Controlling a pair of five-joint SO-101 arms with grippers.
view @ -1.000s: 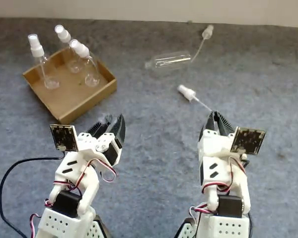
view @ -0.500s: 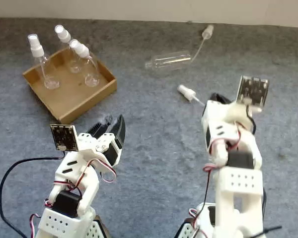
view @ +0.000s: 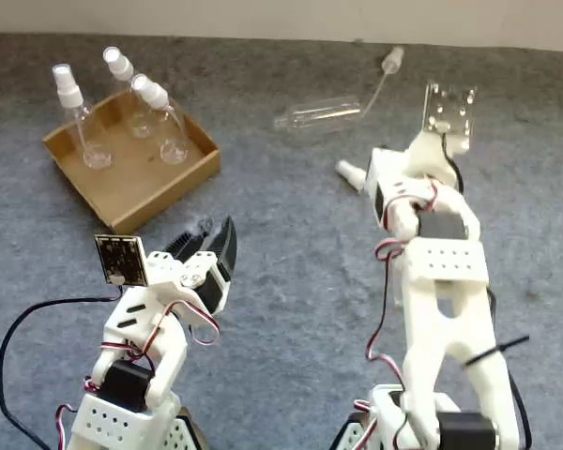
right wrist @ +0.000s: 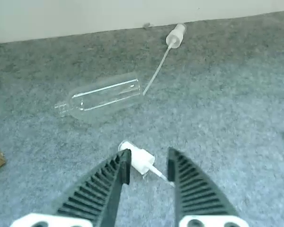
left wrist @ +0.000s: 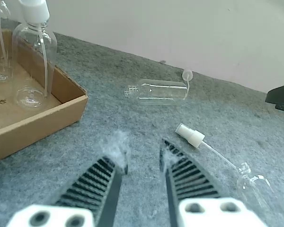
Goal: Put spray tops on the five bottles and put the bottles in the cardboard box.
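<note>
- Approaching the nearer spray top (right wrist: 137,159), the right pincer (right wrist: 149,153) has its jaws apart, well above the grey worktop (view: 291,281).
- It should close on the head, not the thin dip tube (right wrist: 160,173), which would probably bend or slip.
- The uncapped bottle (view: 317,114) lies farther off, a second spray top (view: 391,60) beyond it.
- The left pincer (view: 216,225), jaws apart and empty, sits near the cardboard box (view: 164,197), which holds three capped bottles (view: 155,117).

Left gripper (left wrist: 144,158) parted over carpet (left wrist: 132,124); spray top (left wrist: 191,135) just beyond; capless bottle (left wrist: 157,91) lying farther; cardboard box (left wrist: 42,120) aside.
</note>
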